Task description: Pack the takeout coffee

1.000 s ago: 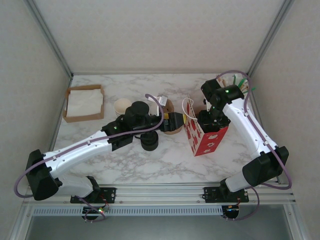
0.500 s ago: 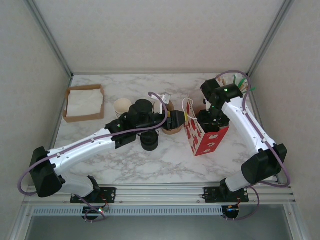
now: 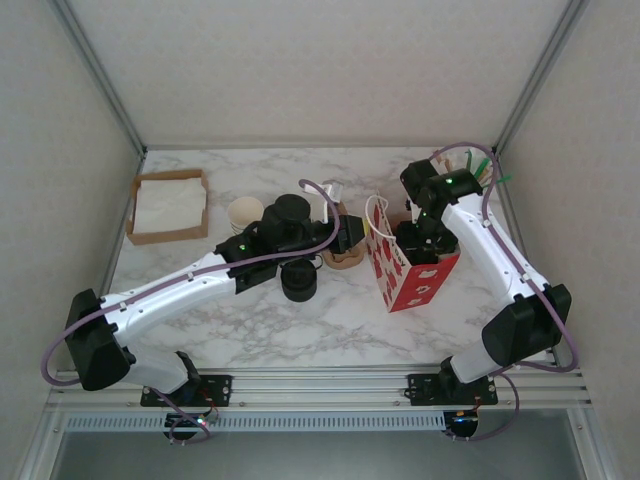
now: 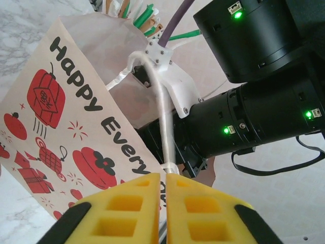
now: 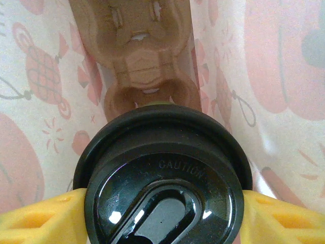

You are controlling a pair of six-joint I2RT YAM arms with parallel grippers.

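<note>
The main risk is the bag (image 4: 66,117) tipping or folding. The left gripper (image 4: 163,203) is pinched narrow on the white cord handle (image 4: 163,122), so a pull that is too hard or off to one side could drag the bag along the table (image 3: 330,320) or collapse its mouth onto the right arm. The handle is thin and could slip out from between the yellow fingers (image 4: 127,208).

The right gripper (image 5: 162,223) reaches down into the bag and holds the coffee (image 5: 162,178) by its sides just under the black lid. The paper walls stand close on both sides. If it lets go before the cup sits flat, the coffee could land tilted and spill. Squeezing or catching the lid on the way out could pop it off.

The bag holds the coffee, which hangs above a brown cardboard insert (image 5: 142,56) at the bottom. Whether the cup touches the insert I cannot tell. At the back left of the table, a cardboard tray (image 3: 165,238) holds white napkins (image 3: 170,203). A holder (image 3: 478,165) at the back right has green and brown sticks in it.
</note>
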